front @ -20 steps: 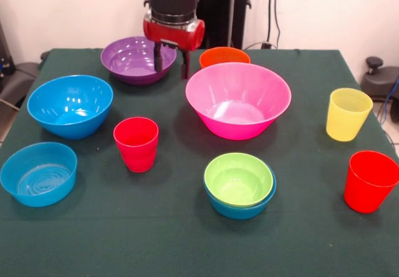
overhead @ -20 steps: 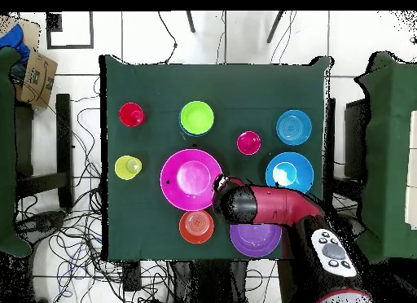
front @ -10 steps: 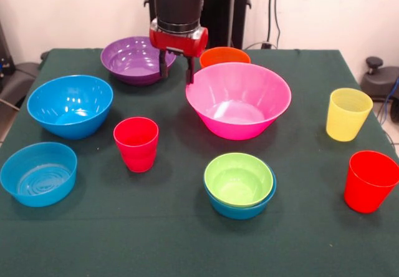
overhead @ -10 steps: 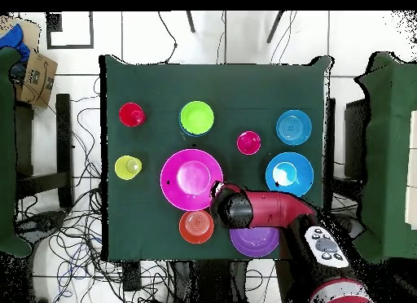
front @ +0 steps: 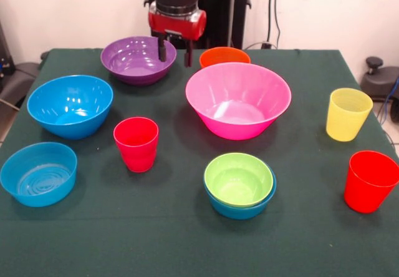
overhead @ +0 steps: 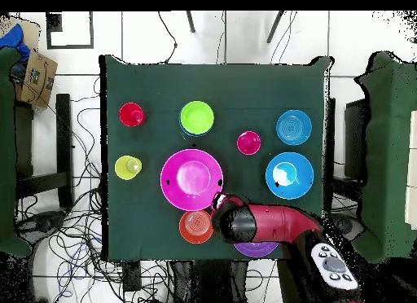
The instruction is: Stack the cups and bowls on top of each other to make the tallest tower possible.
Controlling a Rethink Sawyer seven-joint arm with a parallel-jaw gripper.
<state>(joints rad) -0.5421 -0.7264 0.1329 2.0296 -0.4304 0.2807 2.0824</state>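
Observation:
My gripper (front: 175,53) hangs open and empty above the table's far side, between the purple bowl (front: 136,59) and the small orange bowl (front: 224,57). In the overhead view the gripper (overhead: 221,205) sits beside the orange bowl (overhead: 195,226), and the arm hides most of the purple bowl (overhead: 257,250). The big pink bowl (front: 238,100) stands mid-table. A lime green bowl (front: 238,178) is nested in a blue bowl (front: 242,209). A large blue bowl (front: 70,105), a small blue bowl (front: 38,173), two red cups (front: 136,143) (front: 371,181) and a yellow cup (front: 348,113) stand apart.
The table (front: 168,239) is covered in dark green cloth. Cables lie on the floor around the table (overhead: 73,194). A cardboard box (overhead: 34,78) sits by a side table at the overhead view's upper left.
My gripper has drawn back toward the robot's base, away from the pink bowl's rim. It stays open and empty. Nothing on the table has moved.

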